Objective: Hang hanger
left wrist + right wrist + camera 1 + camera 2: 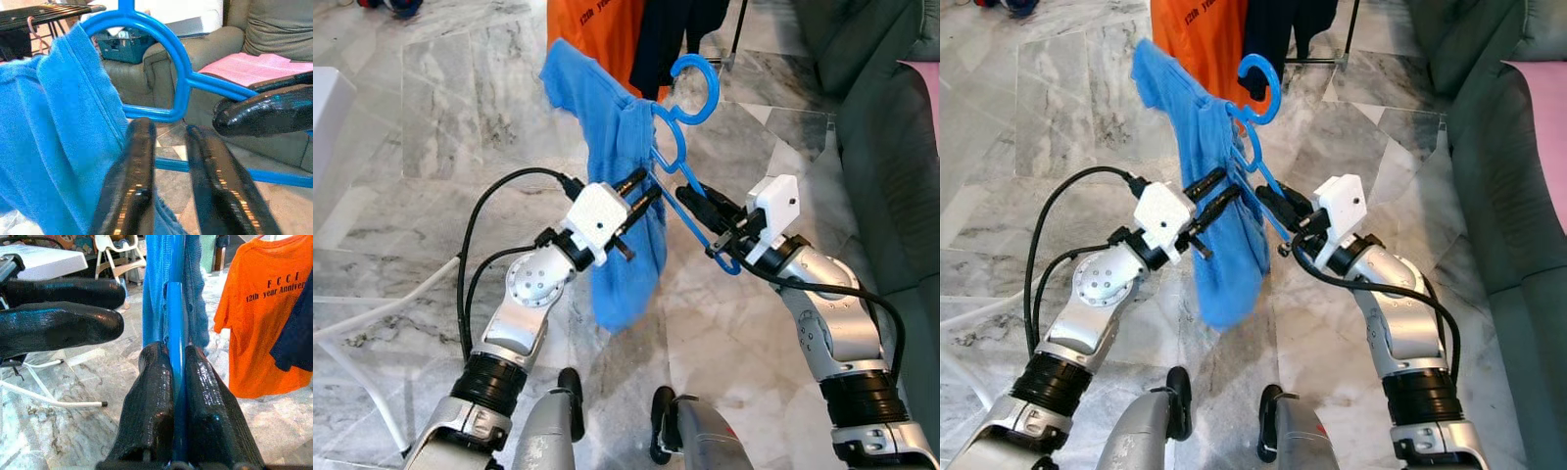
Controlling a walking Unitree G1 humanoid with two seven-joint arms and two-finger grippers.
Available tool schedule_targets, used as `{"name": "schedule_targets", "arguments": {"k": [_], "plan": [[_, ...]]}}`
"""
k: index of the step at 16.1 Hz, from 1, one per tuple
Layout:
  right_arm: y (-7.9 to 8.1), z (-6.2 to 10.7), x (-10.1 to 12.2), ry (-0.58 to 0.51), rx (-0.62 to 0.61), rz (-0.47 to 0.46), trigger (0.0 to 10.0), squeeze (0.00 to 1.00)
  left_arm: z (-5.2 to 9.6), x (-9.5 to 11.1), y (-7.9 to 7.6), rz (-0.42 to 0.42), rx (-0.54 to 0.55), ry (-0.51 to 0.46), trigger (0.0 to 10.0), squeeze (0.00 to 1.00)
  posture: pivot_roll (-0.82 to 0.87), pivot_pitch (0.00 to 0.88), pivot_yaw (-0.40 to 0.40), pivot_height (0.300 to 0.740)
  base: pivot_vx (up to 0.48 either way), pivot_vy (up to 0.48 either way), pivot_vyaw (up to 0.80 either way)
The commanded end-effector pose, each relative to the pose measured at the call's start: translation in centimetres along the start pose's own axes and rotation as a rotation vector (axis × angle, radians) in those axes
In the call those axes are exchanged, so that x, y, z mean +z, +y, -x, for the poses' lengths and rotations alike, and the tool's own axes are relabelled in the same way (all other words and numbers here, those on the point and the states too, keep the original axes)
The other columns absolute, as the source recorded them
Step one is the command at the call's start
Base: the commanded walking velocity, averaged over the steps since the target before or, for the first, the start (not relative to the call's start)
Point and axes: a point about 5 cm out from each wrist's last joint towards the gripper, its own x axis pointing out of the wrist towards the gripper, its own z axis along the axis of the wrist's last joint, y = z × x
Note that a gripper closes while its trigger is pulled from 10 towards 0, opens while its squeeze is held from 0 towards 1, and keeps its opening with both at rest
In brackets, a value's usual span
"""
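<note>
Eye views: blue hanger [690, 132] w/ blue garment [607, 147] held up over marble floor [460, 117], R gripper [697, 203] clamped on hanger bar, L gripper [644, 191] beside garment; L wrist: fingers [132, 171] slightly apart, gripping nothing; R wrist: fingers [151, 396] pinching bar, orange shirt [264, 308] behind.

Two silver arms end in white wrist housings behind the long glossy black fingers [641, 196]; black cables loop back from them.
</note>
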Motion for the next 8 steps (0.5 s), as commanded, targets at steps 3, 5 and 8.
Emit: {"name": "schedule_targets", "arguments": {"k": [3, 5, 8], "plan": [[0.3, 0.8, 0.0, 0.007, 0.039, 0.017, 10.0, 0.00, 0.4, 0.9, 0.3, -0.087, -0.096, -0.022, 10.0, 1.00, 0.01, 0.323, -0.004, 0.740, 0.000, 0.000, 0.00], [0.4, 1.4, -0.4, 0.025, 0.059, 0.015, 10.0, 0.00, 0.4, 1.8, 1.4, -0.140, -0.123, -0.040, 10.0, 1.00, 0.02, 0.324, -0.006, 0.740, 0.000, 0.000, 0.00], [0.2, 3.3, -1.4, 0.101, 0.111, 0.051, 10.0, 0.00, 1.1, 2.5, 4.2, -0.263, -0.163, -0.016, 10.0, 1.00, 0.03, 0.326, -0.004, 0.740, 0.000, 0.000, 0.00]]}}
